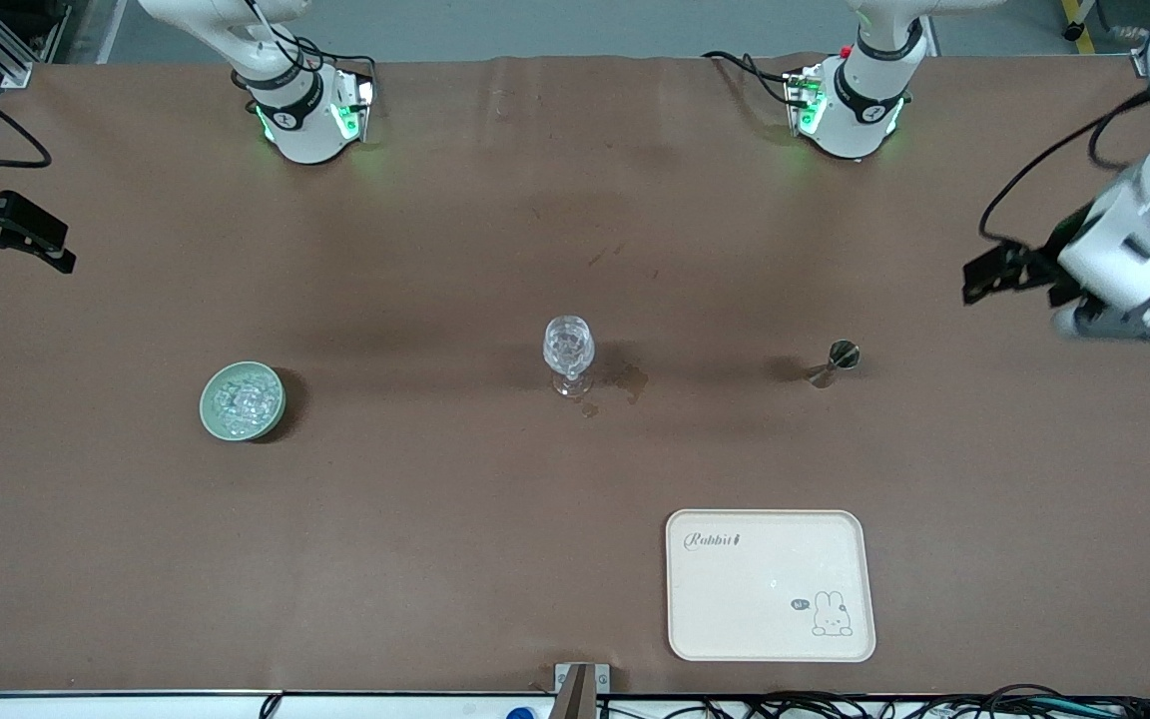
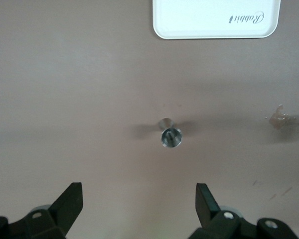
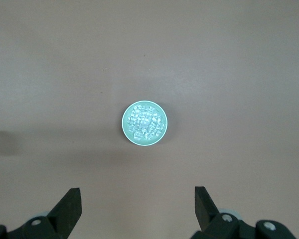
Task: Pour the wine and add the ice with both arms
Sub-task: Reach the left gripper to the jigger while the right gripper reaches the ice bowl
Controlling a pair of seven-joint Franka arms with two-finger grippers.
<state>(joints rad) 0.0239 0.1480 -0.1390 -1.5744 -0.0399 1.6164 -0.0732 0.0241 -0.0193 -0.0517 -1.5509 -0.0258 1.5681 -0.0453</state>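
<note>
Right gripper hangs wide apart and empty above the brown worktop at the right arm's end, its two black fingers spread with nothing between them. Its wrist view looks straight down on the pale green bowl, which stands on the worktop near that end. The ice lies heaped inside the bowl as small clear chunks, filling most of it.

Toward the middle of the worktop stands the clear stemmed glass, upright, with a small wet stain on the cloth just beside its foot. Farther toward the left arm's end stands a small metal measuring cup, upright, well apart from the glass. A cream tray with a rabbit drawing and the word "Rabbit" lies flat, nearer to the front camera than the glass and the measuring cup, and carries nothing.

Left gripper hangs over the worktop at the left arm's end, also spread wide and holding nothing; its wrist view shows the measuring cup below and ahead of it, between the lines of its fingers but well clear of them.
</note>
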